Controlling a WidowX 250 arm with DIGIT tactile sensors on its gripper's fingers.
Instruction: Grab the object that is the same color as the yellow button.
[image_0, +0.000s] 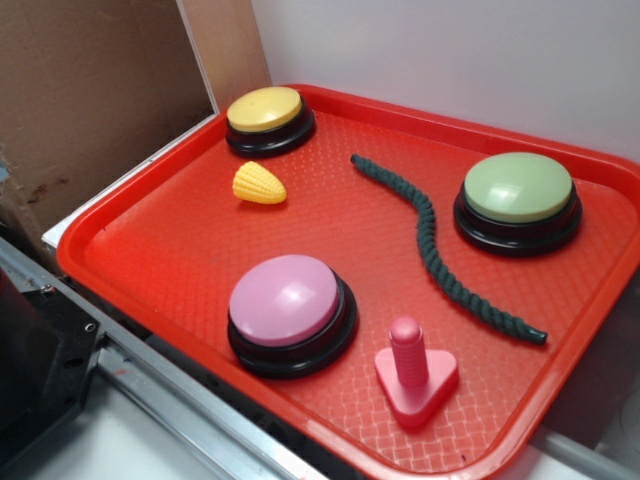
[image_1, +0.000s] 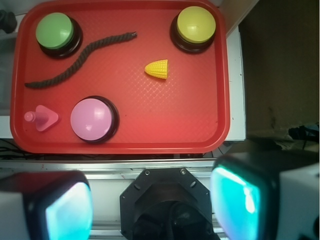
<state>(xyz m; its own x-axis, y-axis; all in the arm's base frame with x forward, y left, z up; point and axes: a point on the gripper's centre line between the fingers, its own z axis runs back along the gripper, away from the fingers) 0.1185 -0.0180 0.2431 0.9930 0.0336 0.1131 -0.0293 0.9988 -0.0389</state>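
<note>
A small yellow corn cob (image_0: 259, 184) (image_1: 157, 69) lies on its side on the red tray (image_0: 180, 250) (image_1: 200, 125), just in front of the yellow button (image_0: 268, 115) (image_1: 196, 26) at the tray's far left corner. In the wrist view my gripper (image_1: 152, 207) hangs high above the robot base, well off the tray's near edge. Its two pads (image_1: 67, 212) stand wide apart with nothing between them. The exterior view does not show the gripper.
Also on the tray are a pale green button (image_0: 518, 195) (image_1: 56, 32), a pink button (image_0: 290, 308) (image_1: 93, 119), a dark green rope (image_0: 435, 245) (image_1: 75, 59) and a pink peg on a triangular base (image_0: 412, 375) (image_1: 41, 117). A cardboard wall (image_0: 90, 90) stands at left.
</note>
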